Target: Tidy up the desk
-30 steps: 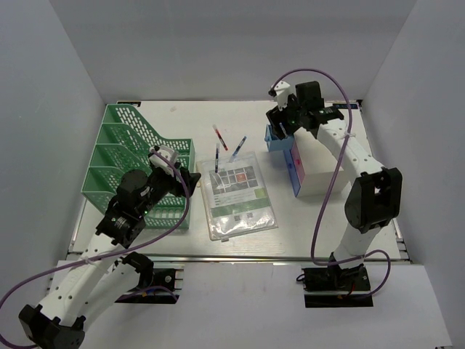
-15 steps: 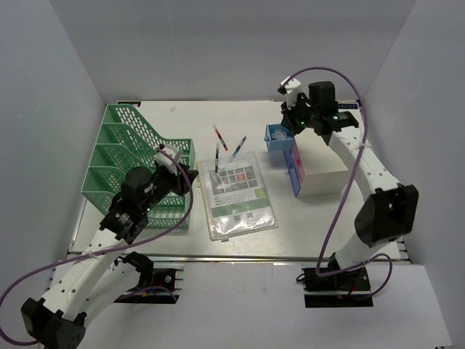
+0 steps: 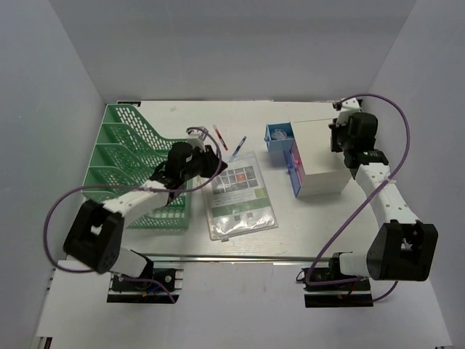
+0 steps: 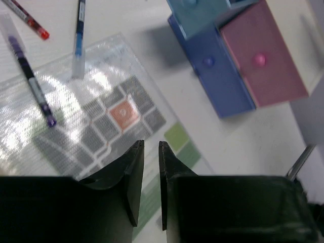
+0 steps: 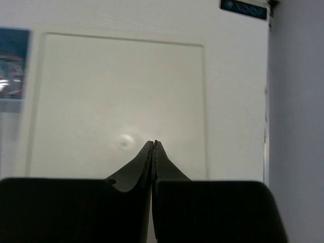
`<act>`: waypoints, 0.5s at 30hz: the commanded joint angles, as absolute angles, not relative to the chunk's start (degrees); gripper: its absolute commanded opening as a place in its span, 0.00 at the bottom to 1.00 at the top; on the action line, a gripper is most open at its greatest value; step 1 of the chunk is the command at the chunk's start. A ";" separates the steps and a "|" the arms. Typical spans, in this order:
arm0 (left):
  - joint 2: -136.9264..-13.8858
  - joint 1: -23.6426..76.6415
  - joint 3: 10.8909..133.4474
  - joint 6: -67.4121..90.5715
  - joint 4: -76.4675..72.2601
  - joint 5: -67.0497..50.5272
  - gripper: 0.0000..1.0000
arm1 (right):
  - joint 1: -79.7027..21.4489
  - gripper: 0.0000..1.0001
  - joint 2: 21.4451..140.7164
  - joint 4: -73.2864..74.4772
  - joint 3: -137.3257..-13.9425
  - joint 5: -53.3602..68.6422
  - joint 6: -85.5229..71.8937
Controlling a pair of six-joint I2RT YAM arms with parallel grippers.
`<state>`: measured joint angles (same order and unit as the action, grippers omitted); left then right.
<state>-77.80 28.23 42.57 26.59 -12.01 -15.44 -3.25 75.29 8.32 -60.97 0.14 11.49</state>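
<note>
Right, the table (image 3: 320,218) spreads out ahead of both bases, and I judge the tidying only partly done: three pens and a pouch (image 3: 236,195) lie loose at its middle. My left jaws hang over the pouch's far corner, close together with a slim gap and nothing between them. My right jaws are clenched and empty, above the top of the white box (image 3: 323,156) on the right side.

The step in hand looks like gathering pens. The purple pen (image 4: 30,81) is nearest, one end lying on the pouch. The blue pen (image 4: 78,35) lies just beyond with its end at the pouch's edge, and the red pen (image 4: 28,17) is further off on bare table. Next I'd need to spread the left jaws, line them across the purple pen and come down gently, since the slick pouch underneath may let it roll.

The blue drawer (image 3: 278,137) stands pulled out of the box, a likely home for pens. The green rack (image 3: 138,163) sits right beside my left forearm, so any swing leftward needs care.
</note>
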 commanded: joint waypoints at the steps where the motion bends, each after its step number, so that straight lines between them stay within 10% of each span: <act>1: -85.50 28.48 48.43 39.71 -23.54 -13.28 0.29 | -0.62 0.00 74.53 1.15 -59.68 -4.83 8.97; 15: -109.06 29.00 66.69 58.44 -26.46 -6.15 0.37 | 9.49 0.00 80.07 -2.73 -59.15 -8.62 10.37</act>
<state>-107.42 28.73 62.35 54.17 -25.69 -7.66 8.45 79.26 0.86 -59.13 -7.57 10.33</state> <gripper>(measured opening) 0.367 0.022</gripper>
